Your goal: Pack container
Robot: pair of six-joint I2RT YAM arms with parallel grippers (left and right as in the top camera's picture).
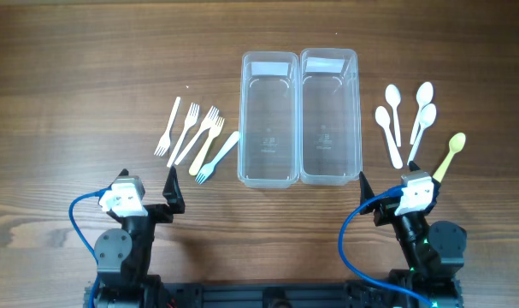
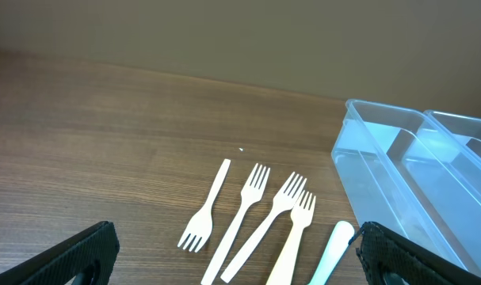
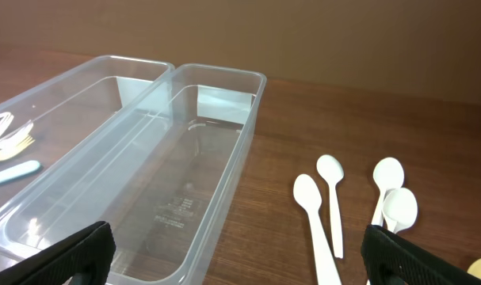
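Dark wood-grain tabletop [image 1: 62, 60], seen from above, with both arms at its near edge.

Far left: left gripper [image 1: 146, 180] — jaws spread fully wide, nothing between them — set over bare wood just short of the cutlery.

Beyond it, five forks [image 1: 184, 130] fanned out flat on the wood:
- four white or cream, lying close together
- a pale blue fork [image 1: 218, 156] lying nearest the boxes
- leftmost fork and blue fork with tines toward the arms
- the three between them with tines pointing away

Centre: two clear plastic containers standing upright and side by side, long walls touching. Left container [image 1: 268, 128] just beside the blue fork, right container [image 1: 329, 128] near the spoons.

Right of these, five spoons [image 1: 394, 94] lying flat, bowls away from the arms: four white, loosely grouped, and one cream spoon [image 1: 451, 150] set slightly apart at the outer edge.

Far right: right gripper [image 1: 386, 181] — jaws likewise at full spread, gripping nothing — positioned over the wood by the right container's near corner, just short of the spoon handles.

All cutlery on the tabletop, outside both containers.
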